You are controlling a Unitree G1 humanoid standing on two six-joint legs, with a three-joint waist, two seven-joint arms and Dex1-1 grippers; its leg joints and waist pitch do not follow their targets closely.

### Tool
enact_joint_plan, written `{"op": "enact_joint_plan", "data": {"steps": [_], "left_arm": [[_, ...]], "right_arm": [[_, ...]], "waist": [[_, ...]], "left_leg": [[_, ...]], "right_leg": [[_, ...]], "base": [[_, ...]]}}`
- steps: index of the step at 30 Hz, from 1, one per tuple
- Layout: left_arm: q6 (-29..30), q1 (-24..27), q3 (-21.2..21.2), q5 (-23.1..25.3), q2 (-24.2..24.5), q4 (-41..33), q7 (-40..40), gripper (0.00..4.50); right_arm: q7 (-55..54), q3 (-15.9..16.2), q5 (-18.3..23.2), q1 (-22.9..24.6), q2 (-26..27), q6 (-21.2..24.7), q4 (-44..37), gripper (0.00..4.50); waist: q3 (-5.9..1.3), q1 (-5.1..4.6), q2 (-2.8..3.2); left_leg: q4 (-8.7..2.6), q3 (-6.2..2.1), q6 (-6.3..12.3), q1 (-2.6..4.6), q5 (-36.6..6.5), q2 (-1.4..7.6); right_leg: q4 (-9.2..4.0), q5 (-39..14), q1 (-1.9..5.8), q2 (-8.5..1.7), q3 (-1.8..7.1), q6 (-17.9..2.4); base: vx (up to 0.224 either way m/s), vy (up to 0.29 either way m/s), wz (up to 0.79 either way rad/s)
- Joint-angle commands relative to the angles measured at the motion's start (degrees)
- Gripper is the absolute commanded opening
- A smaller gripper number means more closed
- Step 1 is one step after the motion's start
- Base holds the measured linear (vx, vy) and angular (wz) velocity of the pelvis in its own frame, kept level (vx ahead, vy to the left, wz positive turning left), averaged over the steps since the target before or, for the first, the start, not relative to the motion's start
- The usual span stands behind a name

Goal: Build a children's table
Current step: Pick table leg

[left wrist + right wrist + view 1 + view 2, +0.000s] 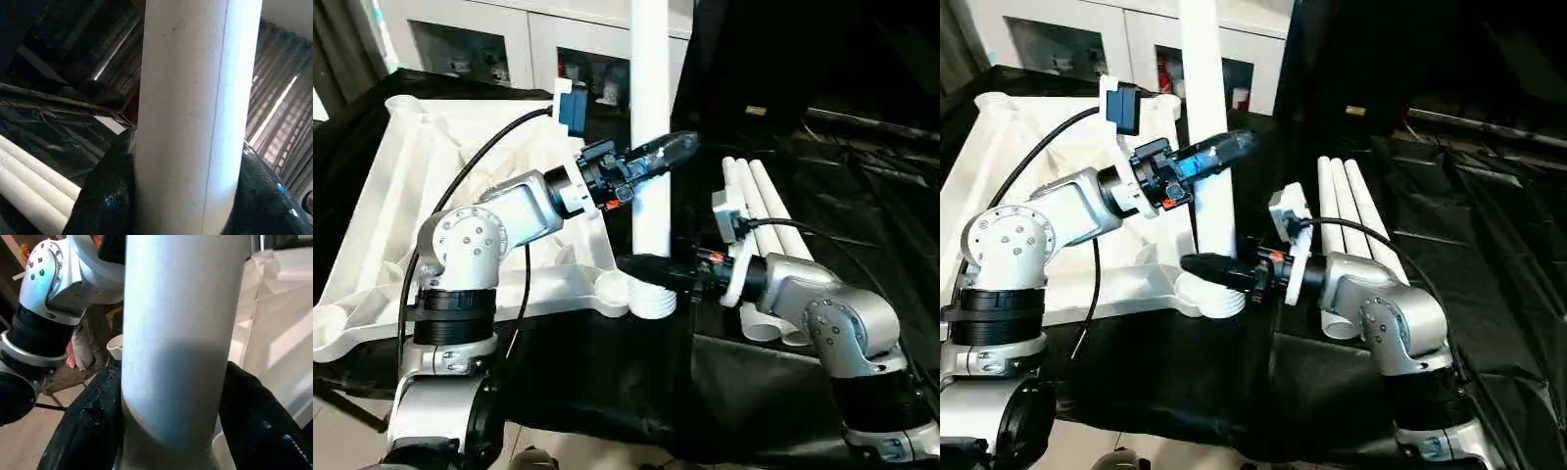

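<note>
Black cloth covers your worktop, where the top (460,196) lies underside up. Both jaws clasp the upright leg (649,117), left gripper (666,149) high, right gripper (641,269) low, steadying it clear of the near corner socket (651,297).

The upright leg (650,127) runs past the top edge.

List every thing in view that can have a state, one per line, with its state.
Table top: upside down, tilted, ribs showing.
Leg: upright, clear of the near corner socket.
Spare legs: three, lying side by side on the black cloth.
Left gripper: around the leg, higher up.
Right gripper: around the leg, lower down.
</note>
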Motion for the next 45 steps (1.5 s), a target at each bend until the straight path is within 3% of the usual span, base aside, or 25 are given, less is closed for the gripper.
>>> {"op": "enact_joint_plan", "data": {"steps": [1, 12, 16, 26, 27, 29, 30, 36, 38, 39, 43, 45], "left_arm": [[1.81, -0.59, -1.68, -1.59, 0.31, -1.00, -1.80, 1.90], [3.64, -1.07, -3.63, -2.35, 1.47, -1.74, -5.37, 1.88], [3.46, -1.37, -3.40, -2.25, 1.36, -1.21, -5.51, 1.88], [2.04, -1.81, -2.77, -1.33, 1.36, -0.28, -4.53, 1.85], [0.90, -1.79, -2.74, -0.49, 1.18, -0.19, -3.89, 1.85], [0.21, -2.29, -2.15, 1.09, 0.21, 0.84, 0.08, 2.41], [-0.81, -2.53, -2.14, 2.58, -0.15, 1.06, 2.20, 2.55], [-6.24, -3.27, -3.25, 11.00, -1.73, 1.12, 12.83, 2.87], [-7.02, -3.51, -2.20, 10.97, -2.82, 1.03, 14.91, 2.87], [-7.07, -3.51, -1.78, 10.57, -3.29, 0.77, 15.47, 2.56], [-6.57, -3.40, -1.59, 10.10, -3.74, 0.53, 15.78, 2.49], [-5.98, -3.11, -1.73, 9.73, -4.13, 0.03, 15.65, 2.09]], "right_arm": [[-0.58, -2.10, 1.62, -1.56, -1.10, 2.83, -0.02, 2.76], [1.37, -3.59, 7.61, -5.38, -3.46, 12.00, 1.64, 2.76], [1.56, -2.81, 8.28, -5.56, -4.34, 13.90, 1.43, 2.41], [0.09, -1.82, 7.48, -4.87, -3.95, 13.71, 0.54, 1.91], [-0.75, -1.74, 6.92, -4.77, -3.64, 13.25, 0.51, 1.91], [-3.37, -1.60, 4.87, -4.67, -2.85, 11.64, 0.68, 1.89], [-4.80, -1.65, 3.96, -4.76, -2.39, 11.13, 1.02, 1.89], [-8.55, -2.48, 1.88, -5.06, -0.91, 9.00, 2.49, 1.88], [-8.91, -2.63, 1.86, -4.94, -0.82, 8.87, 2.50, 1.88], [-9.07, -2.53, 1.79, -4.87, -0.76, 8.72, 2.48, 1.88], [-9.41, -2.36, 1.60, -4.85, -0.54, 8.49, 2.50, 1.88], [-9.49, -2.21, 1.09, -4.98, -0.43, 8.29, 2.52, 1.88]], "waist": [[-3.95, 0.26, 1.00], [-4.00, 0.73, 0.87], [-3.99, 0.96, 0.87], [-4.08, 1.23, 1.00], [-4.07, 1.23, 1.32], [-4.11, 1.19, 1.11], [-4.12, 1.06, 1.42], [-4.11, 0.98, 1.27], [-4.22, 1.02, 1.12], [-4.24, 1.05, 1.15], [-4.18, 0.98, 1.19], [-4.13, 0.98, 1.12]], "left_leg": [[-3.62, -0.63, -0.17, 0.11, -5.07, 1.97], [-3.55, -0.51, -0.48, 0.14, -4.30, 2.01], [-3.52, -0.48, -0.55, 0.07, -4.12, 1.91], [-3.51, -0.50, -1.11, 0.10, -4.17, 1.95], [-3.51, -0.52, -1.17, 0.12, -4.23, 1.94], [-3.52, -0.54, -1.33, 0.08, -4.23, 1.97], [-3.52, -0.62, -1.79, 0.14, -4.36, 2.09], [-3.48, -0.66, -1.75, -0.01, -4.52, 1.97], [-3.39, -0.61, -1.38, -0.08, -3.48, 1.90], [-3.36, -0.62, -1.23, -0.10, -3.21, 1.88], [-3.38, -0.58, -0.95, -0.08, -3.37, 1.84], [-3.36, -0.52, -0.86, 0.00, -3.96, 1.87]], "right_leg": [[-4.54, -9.35, 3.82, -5.17, 3.25, -7.43], [-4.42, -8.53, 3.84, -5.25, 3.31, -7.58], [-4.48, -8.77, 3.96, -5.27, 3.32, -7.29], [-4.44, -8.48, 3.93, -5.30, 3.30, -7.13], [-4.43, -8.30, 3.89, -5.29, 3.31, -7.15], [-4.40, -7.98, 3.96, -5.31, 3.28, -7.16], [-4.46, -7.63, 3.84, -5.30, 3.27, -7.25], [-4.55, -8.38, 4.11, -5.24, 3.31, -5.95], [-4.31, -6.62, 4.18, -5.19, 3.31, -6.45], [-4.22, -5.99, 4.18, -5.14, 3.30, -6.69], [-4.27, -5.96, 4.13, -5.16, 3.28, -6.97], [-4.41, -7.15, 4.05, -5.25, 3.30, -6.89]], "base": [[0.000, 0.000, 0.00], [0.000, 0.000, 0.00], [0.000, 0.000, 0.00], [0.000, 0.000, 0.00], [0.000, 0.000, 0.00], [0.000, 0.000, 0.00], [0.000, 0.000, 0.00], [0.000, 0.000, 0.00], [0.000, 0.000, 0.00], [0.000, 0.000, 0.00], [0.000, 0.000, 0.00], [0.000, 0.000, 0.00]]}}
